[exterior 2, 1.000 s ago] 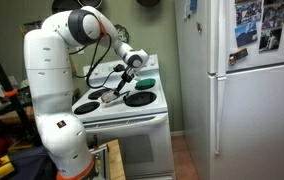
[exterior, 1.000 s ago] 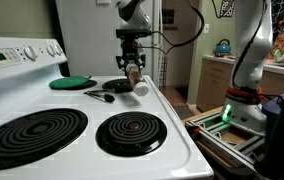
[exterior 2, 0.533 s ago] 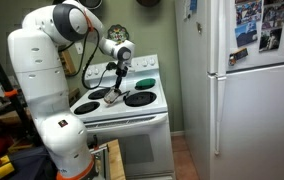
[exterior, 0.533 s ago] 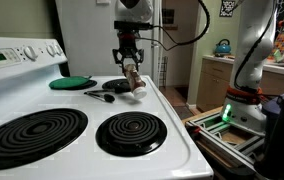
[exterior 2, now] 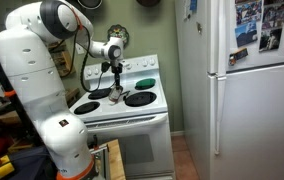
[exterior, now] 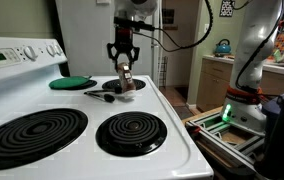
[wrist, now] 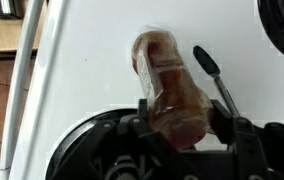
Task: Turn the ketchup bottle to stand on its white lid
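My gripper (exterior: 123, 62) is shut on the ketchup bottle (exterior: 125, 75), a small dark-red bottle with a pale label band, and holds it nearly upright above the white stove top (exterior: 77, 102) near the back burners. In the wrist view the bottle (wrist: 165, 88) fills the space between my two fingers (wrist: 180, 118) and points away toward the stove surface. The white lid is at the far, lower end and is not clearly visible. In an exterior view the gripper (exterior 2: 113, 72) hangs over the stove with the bottle below it.
A black utensil (exterior: 100, 95) lies on the stove beside the bottle; it also shows in the wrist view (wrist: 213, 80). A green plate (exterior: 70, 82) sits at the back. Coil burners (exterior: 130, 131) are at the front. A white fridge (exterior 2: 247, 100) stands beside the stove.
The gripper with the bottle has moved toward the back-left of the stove, and the bottle has turned from tilted to nearly upright.
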`<state>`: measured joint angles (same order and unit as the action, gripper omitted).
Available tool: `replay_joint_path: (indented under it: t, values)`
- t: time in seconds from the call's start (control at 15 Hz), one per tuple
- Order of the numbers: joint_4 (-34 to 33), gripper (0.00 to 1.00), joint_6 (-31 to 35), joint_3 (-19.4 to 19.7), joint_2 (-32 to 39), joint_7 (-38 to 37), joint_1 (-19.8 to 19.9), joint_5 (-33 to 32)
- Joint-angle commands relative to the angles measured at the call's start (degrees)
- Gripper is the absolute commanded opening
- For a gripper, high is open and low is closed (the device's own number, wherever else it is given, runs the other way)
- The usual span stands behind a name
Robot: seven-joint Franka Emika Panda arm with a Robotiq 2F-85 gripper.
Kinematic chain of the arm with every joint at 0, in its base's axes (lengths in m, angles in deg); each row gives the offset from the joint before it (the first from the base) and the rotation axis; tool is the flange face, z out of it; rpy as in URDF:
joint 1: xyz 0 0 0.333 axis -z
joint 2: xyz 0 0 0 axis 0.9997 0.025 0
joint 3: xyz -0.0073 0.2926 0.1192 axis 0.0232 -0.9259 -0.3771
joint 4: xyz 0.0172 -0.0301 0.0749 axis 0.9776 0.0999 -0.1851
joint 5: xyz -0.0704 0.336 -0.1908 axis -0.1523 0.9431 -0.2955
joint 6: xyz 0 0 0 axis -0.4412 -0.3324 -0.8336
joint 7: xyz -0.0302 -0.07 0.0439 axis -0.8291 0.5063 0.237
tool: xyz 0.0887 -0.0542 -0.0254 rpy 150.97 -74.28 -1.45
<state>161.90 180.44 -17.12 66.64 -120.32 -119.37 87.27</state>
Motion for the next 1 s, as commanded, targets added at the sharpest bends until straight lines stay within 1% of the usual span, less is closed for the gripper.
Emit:
replay_joint_path:
  t: [0.0, 0.6, 0.93]
  values:
    - [4.00, 0.37, 4.36, -1.31, -4.32, 0.90, -0.02, -3.33]
    - [9.92, 0.37, 14.07, -4.88, -8.76, 3.89, 0.30, -11.54]
    - [12.78, 0.37, 19.40, -6.16, -10.55, 7.40, 0.58, -11.85]
